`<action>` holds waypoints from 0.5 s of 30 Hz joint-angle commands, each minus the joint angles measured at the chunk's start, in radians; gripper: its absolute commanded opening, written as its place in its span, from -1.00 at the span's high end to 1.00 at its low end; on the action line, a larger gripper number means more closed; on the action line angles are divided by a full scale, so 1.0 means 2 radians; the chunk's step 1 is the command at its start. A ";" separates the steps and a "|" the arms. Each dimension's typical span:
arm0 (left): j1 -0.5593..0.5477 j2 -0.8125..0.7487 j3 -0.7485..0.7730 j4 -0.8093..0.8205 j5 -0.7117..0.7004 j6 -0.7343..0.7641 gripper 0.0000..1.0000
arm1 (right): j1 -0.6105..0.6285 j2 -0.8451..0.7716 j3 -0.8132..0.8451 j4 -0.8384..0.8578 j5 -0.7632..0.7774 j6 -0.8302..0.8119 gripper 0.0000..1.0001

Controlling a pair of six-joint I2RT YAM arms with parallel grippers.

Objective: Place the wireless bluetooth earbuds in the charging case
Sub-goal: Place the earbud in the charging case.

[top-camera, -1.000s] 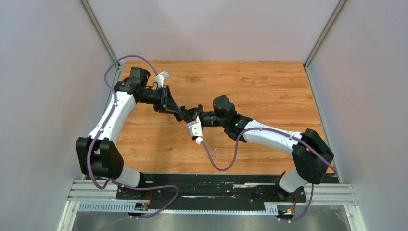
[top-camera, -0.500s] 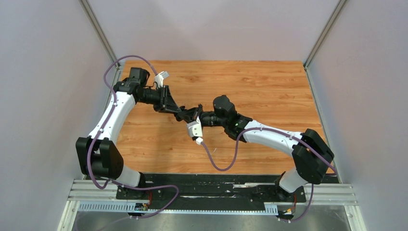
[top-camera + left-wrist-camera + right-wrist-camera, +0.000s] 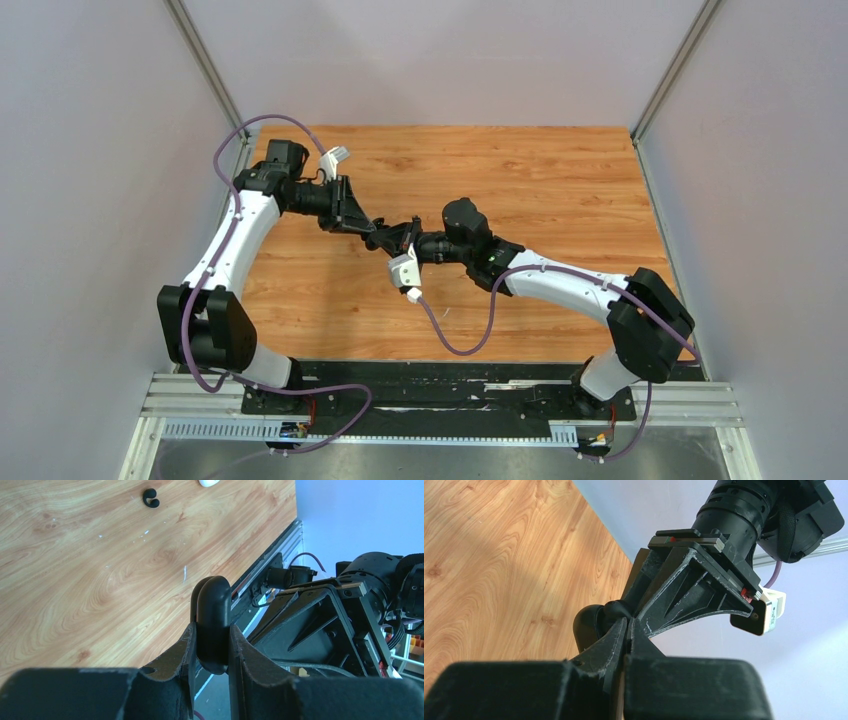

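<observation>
The left wrist has been rolling a little since a second ago, so its white camera mount (image 3: 333, 156) is sitting slightly further left in the top view; the right arm is staying where it was, and both grippers are still meeting in mid-air above the left part of the table (image 3: 560, 190).

The left gripper (image 3: 212, 632) is clamping its two fingers on the flat sides of a black, rounded charging case (image 3: 213, 602), which is standing up out of the jaws; the right gripper (image 3: 626, 626) is pressing its fingers fully together, tips right against that case (image 3: 588, 625); a small black lump is sitting at those tips, but whether it is pinched there I cannot tell.

One black earbud (image 3: 150, 497) is lying loose on the wood, well apart from both grippers; near it a white thing (image 3: 209, 482) is being cut off by the picture's edge.
</observation>
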 commanded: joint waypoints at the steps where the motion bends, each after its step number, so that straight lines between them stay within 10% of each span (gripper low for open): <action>1: 0.002 -0.012 0.002 0.008 0.034 -0.009 1.00 | 0.001 -0.011 0.011 -0.005 0.012 -0.007 1.00; 15: 0.002 -0.015 0.008 0.001 0.040 0.007 1.00 | 0.002 0.023 0.051 -0.065 0.032 0.021 0.77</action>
